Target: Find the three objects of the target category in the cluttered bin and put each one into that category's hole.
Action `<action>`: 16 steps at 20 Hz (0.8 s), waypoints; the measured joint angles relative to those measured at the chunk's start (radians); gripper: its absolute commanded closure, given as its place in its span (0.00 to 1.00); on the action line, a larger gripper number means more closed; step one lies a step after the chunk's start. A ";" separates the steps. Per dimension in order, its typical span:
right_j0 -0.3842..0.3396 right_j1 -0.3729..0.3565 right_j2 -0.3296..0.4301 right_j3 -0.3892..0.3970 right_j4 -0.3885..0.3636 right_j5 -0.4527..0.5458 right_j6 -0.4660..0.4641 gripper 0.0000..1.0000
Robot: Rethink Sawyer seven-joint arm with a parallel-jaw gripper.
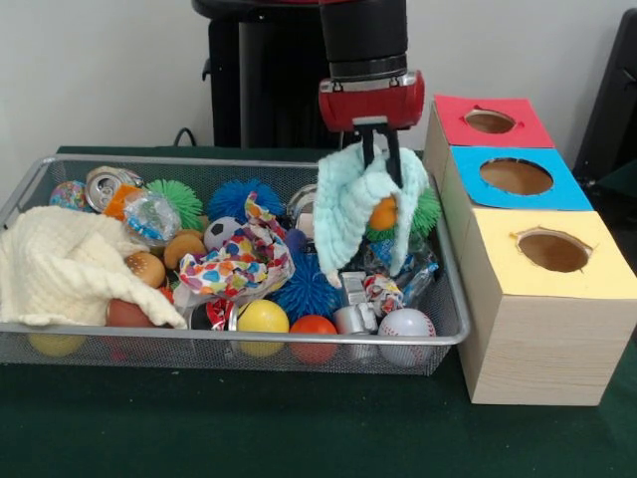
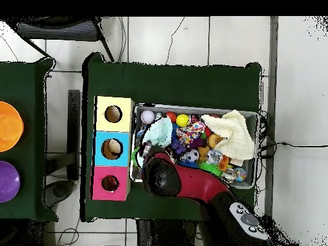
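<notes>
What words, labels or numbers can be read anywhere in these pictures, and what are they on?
None can be read.
The crushed can at the bin's far corner: any print is too blurred to read.
The patterned cloth: coloured shapes only, no lettering.
The three-holed box: plain pink, blue and yellow tops, no labels.
The gripper, lifting a pale green cloth: no marking legible.

no readable text, labels, brands, numbers or signs on any object in either view
</notes>
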 measured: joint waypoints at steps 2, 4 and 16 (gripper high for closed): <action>-0.005 0.003 0.007 0.000 -0.001 -0.006 0.000 0.00; -0.026 0.016 0.038 0.000 -0.014 -0.039 0.000 0.00; -0.037 0.045 0.089 0.029 -0.051 -0.127 0.000 0.00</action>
